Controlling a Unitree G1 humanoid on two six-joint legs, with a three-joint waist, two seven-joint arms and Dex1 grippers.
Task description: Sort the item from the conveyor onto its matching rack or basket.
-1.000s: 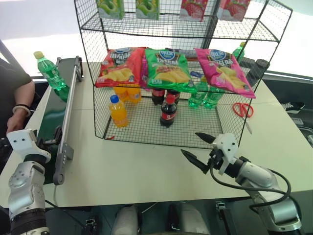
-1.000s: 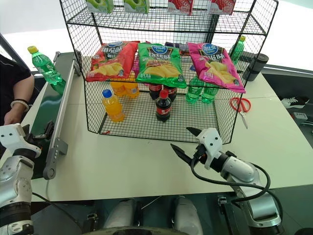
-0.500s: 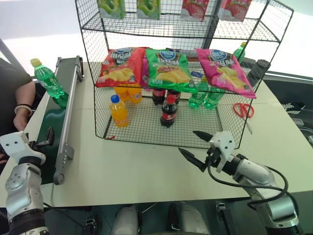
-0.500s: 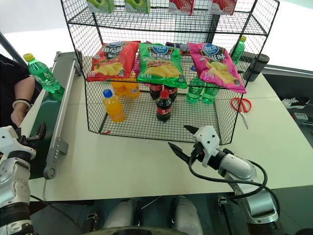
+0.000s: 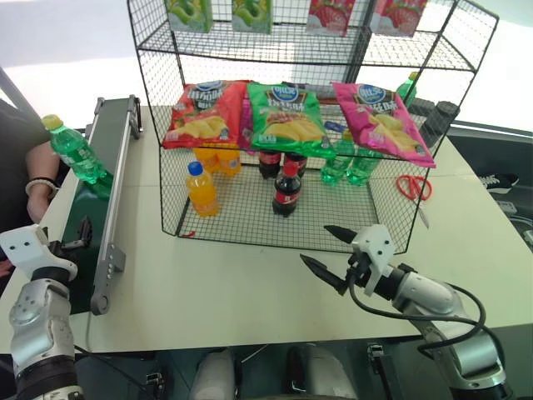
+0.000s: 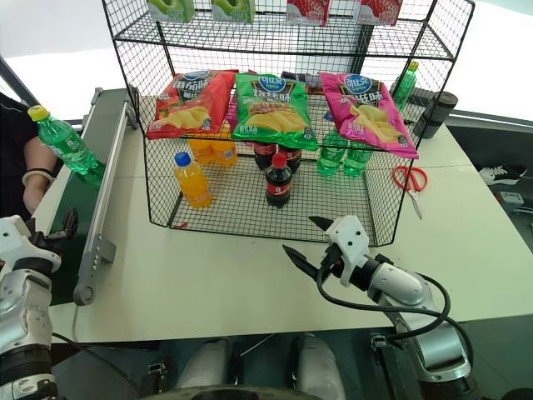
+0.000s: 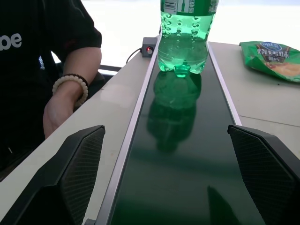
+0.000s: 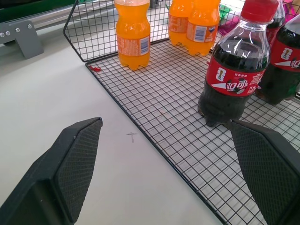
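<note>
Your left pincer (image 7: 165,187) stood wide apart and empty, low over the long dark-green conveyor belt with grey rails (image 7: 187,154). The small translucent green plastic soda bottle with its yellow cap (image 5: 73,151) stood upright on that belt, straight ahead of the pincer and well apart from it. You risked knocking it over by clipping its high, narrow top, since it looked light and tippy. A person's hand (image 7: 58,110) rested just beside the rail. Your right pincer (image 5: 331,250), also apart and empty, hovered near the tall black wire-grid rack (image 5: 250,221).
</note>
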